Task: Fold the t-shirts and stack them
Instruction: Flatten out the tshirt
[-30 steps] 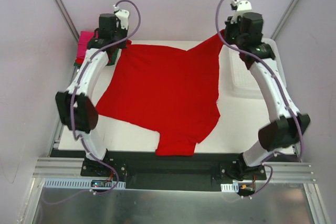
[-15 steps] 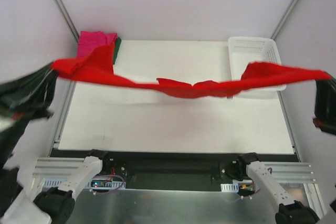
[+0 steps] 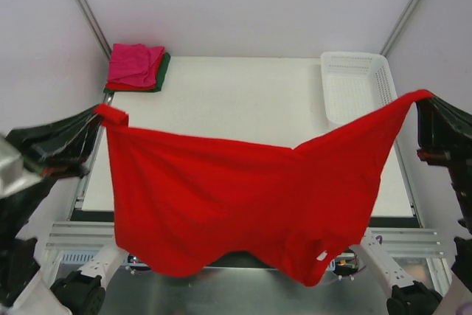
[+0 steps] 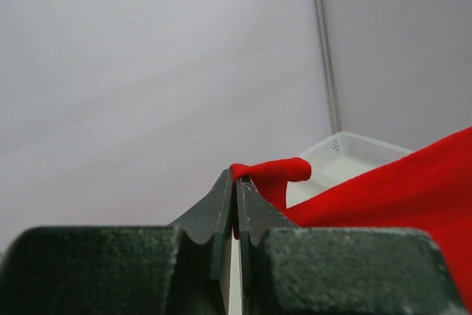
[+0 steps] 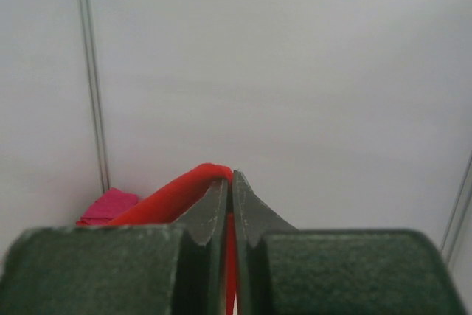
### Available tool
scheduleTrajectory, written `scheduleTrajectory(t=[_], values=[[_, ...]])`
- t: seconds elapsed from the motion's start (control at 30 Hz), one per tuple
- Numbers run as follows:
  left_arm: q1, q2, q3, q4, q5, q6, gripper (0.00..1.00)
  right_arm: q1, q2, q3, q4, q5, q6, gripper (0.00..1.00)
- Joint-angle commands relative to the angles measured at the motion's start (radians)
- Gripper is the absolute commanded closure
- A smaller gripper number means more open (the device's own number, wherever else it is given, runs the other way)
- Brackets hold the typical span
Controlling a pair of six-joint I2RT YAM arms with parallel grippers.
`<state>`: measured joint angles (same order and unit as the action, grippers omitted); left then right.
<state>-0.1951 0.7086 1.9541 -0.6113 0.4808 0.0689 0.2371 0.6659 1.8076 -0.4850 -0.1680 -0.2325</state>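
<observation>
white table (image 3: 243, 101) | pale walls (image 3: 243, 5) | left gripper (image 4: 236, 184), right gripper (image 5: 230, 180) pinching red t-shirt (image 3: 243, 197)

The shirt (image 3: 236, 204) hides the table's (image 3: 221, 101) near edge; the left arm (image 3: 44, 145) and right arm (image 3: 442, 138) (both blurred) are cut off at the frame's sides.

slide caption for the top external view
A red t-shirt hangs spread between left gripper and right gripper; folded stack behind.

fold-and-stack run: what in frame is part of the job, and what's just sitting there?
Part of the job:
- red t-shirt, hanging between the left gripper and right gripper, both shut on it
- folded stack, pink on top, far left corner

Just there:
- white lattice basket, far right
- table
</observation>
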Motion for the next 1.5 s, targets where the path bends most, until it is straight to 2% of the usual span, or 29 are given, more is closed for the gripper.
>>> scheduleTrajectory(t=[0.0, 0.2, 0.33, 0.4, 0.6, 0.93, 1.13, 1.27, 1.47], values=[[0.006, 0.173, -0.144, 0.143, -0.117, 0.060, 1.00, -0.004, 0.148, -0.057, 0.108, 0.091, -0.013, 0.99], [0.008, 0.409, -0.277, 0.340, -0.194, 0.094, 1.00, -0.005, 0.374, -0.191, 0.244, 0.162, -0.044, 0.99], [0.014, 0.561, -0.242, 0.369, -0.173, 0.069, 1.00, -0.007, 0.498, -0.192, 0.292, 0.160, -0.031, 0.99], [0.014, 0.569, -0.215, 0.367, -0.156, 0.052, 1.00, -0.007, 0.514, -0.166, 0.292, 0.145, -0.025, 0.99], [0.014, 0.519, -0.069, 0.256, -0.097, 0.031, 1.00, -0.007, 0.436, -0.032, 0.201, 0.088, -0.028, 0.99], [0.014, 0.153, 0.072, 0.113, 0.058, -0.058, 1.00, -0.007, 0.097, 0.081, 0.074, 0.045, -0.019, 0.99], [0.017, -0.010, 0.072, 0.087, 0.068, -0.095, 1.00, -0.007, 0.000, 0.079, 0.048, 0.056, -0.018, 0.99], [0.022, -0.037, 0.055, 0.087, 0.047, -0.083, 1.00, -0.007, -0.009, 0.064, 0.060, 0.071, -0.019, 0.99], [0.022, 0.084, -0.009, 0.136, -0.068, 0.020, 1.00, -0.007, 0.102, 0.022, 0.126, 0.123, -0.030, 0.99]])
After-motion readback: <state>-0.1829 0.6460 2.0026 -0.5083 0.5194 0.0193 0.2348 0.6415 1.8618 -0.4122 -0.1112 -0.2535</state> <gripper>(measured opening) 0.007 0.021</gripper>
